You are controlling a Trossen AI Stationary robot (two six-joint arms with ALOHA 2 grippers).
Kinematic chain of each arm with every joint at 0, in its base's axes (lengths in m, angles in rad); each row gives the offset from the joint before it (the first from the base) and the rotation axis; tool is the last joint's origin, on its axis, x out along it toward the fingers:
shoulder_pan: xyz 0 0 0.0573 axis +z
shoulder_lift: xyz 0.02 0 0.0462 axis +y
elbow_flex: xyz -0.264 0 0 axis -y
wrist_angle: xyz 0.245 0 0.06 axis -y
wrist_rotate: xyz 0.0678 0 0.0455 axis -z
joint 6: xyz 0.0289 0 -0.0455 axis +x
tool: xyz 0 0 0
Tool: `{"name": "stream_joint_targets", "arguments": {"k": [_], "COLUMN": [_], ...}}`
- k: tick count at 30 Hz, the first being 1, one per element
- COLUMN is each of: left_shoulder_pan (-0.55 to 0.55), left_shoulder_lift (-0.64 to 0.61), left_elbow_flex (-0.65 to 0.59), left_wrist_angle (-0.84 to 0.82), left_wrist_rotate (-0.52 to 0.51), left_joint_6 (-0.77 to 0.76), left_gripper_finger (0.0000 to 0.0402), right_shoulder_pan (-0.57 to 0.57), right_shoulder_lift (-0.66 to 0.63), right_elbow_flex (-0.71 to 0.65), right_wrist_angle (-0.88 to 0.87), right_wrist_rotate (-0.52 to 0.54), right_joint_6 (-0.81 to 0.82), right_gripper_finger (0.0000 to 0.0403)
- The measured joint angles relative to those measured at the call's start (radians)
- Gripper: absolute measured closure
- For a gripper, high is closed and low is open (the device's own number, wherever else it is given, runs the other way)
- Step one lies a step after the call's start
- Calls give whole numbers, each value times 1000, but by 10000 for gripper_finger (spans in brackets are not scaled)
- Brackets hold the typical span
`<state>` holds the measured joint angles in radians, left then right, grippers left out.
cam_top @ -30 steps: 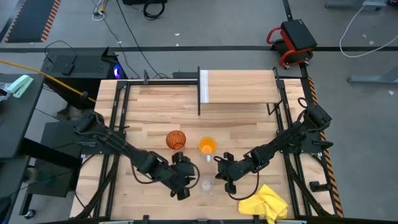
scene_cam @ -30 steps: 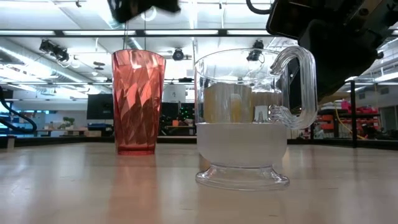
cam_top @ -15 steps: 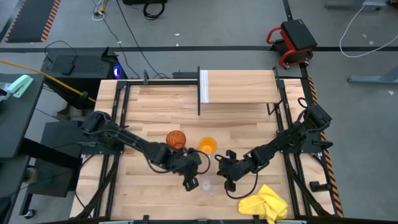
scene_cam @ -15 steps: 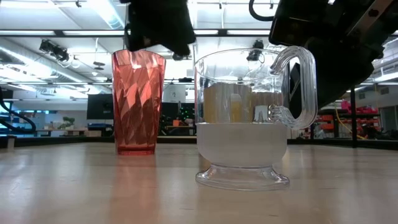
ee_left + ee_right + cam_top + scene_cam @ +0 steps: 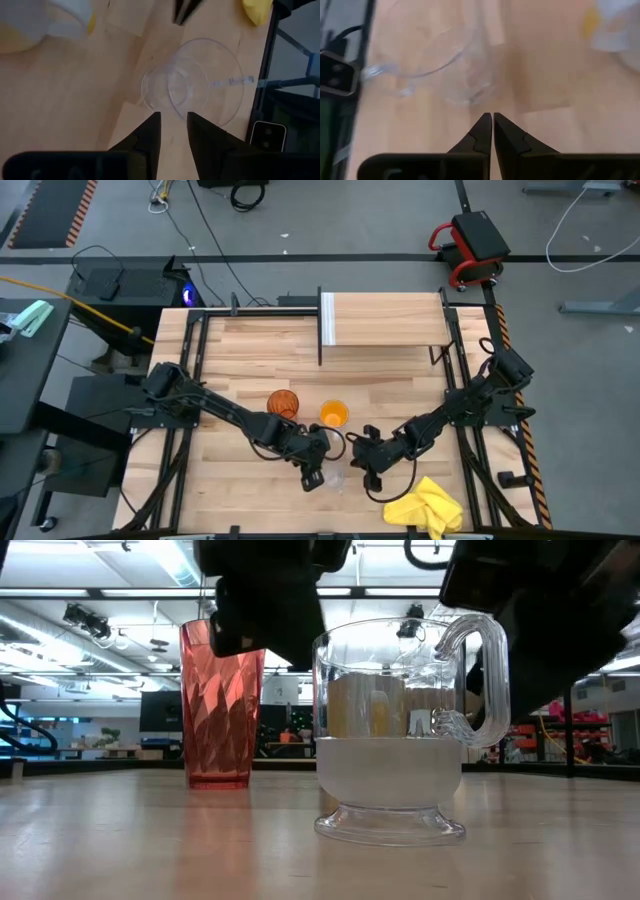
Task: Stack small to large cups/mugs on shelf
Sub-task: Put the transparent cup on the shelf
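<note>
A small clear glass cup point(image 5: 334, 477) with a handle point(image 5: 482, 680) stands on its foot near the table's near edge. My left gripper point(image 5: 314, 477) hangs just left of it, slanting down, fingers a little open point(image 5: 174, 119) close over the near rim; no touch shows. My right gripper point(image 5: 367, 469) is shut point(image 5: 492, 119) just right of the cup, apart from it. The amber tumbler point(image 5: 283, 404) and orange mug point(image 5: 333, 415) stand upright behind. The shelf point(image 5: 385, 320) is at the far side.
A yellow cloth point(image 5: 425, 505) lies at the near right, beside my right arm. Black frame rails point(image 5: 190, 370) run along both table sides. Bare wood lies between the cups and the shelf.
My left gripper has swung toward the table's right edge and come down beside the glass cup; in the low view it has sunk in front of the tumbler's top. The cup, tumbler and mug have stayed put.
</note>
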<state>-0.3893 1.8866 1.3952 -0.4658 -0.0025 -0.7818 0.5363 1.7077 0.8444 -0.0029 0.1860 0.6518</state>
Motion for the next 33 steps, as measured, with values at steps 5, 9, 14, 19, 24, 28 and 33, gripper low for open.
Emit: {"name": "stream_joint_targets", "arguments": {"k": [5, 9, 14, 19, 24, 28, 33], "left_shoulder_pan": [0, -1, -1, -1, -1, -1, -3], "left_shoulder_lift": [-1, -1, -1, -2, -2, -2, -2], "left_elbow_flex": [0, 0, 0, 0, 0, 0, 0], "left_wrist_angle": [2, 0, -3, -4, -5, -5, -7], "left_wrist_rotate": [0, 1, 1, 1, 1, 4, 7], "left_joint_6": [0, -1, 0, 4, 7, 7, 4], "left_gripper_finger": [300, 298, 301, 299, 298, 301, 299], "right_shoulder_pan": [28, 26, 2, -9, -2, -2, -12], "right_shoulder_lift": [0, 0, 11, 67, 123, 152, 181], "right_elbow_flex": [0, 0, 0, 0, 0, 0, 34], "right_wrist_angle": [95, 134, 147, 164, 257, 305, 325], "right_wrist_rotate": [-40, -59, -60, -72, -87, -93, -94], "right_joint_6": [-56, -83, -103, -104, -100, -108, -152], "right_gripper_finger": [393, 398, 399, 400, 400, 400, 400]}}
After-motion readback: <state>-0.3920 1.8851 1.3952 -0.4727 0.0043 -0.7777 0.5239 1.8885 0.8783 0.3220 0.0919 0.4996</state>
